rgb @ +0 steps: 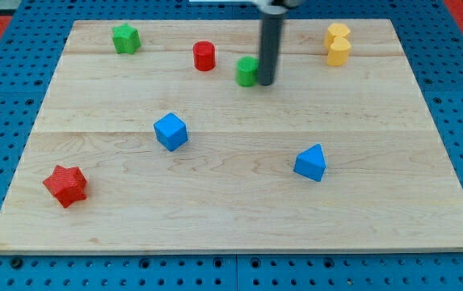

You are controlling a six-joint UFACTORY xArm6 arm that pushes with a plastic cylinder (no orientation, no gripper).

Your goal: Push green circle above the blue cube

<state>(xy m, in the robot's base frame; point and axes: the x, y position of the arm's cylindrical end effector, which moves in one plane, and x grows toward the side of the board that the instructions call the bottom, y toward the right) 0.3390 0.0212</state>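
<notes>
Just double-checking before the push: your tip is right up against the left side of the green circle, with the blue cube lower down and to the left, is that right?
Not quite. In the camera view, my tip is against the right side of the green circle, not its left. The rest holds: the blue cube sits lower down and to the view's left of the circle.

No text or labels — nothing readable anywhere.
</notes>
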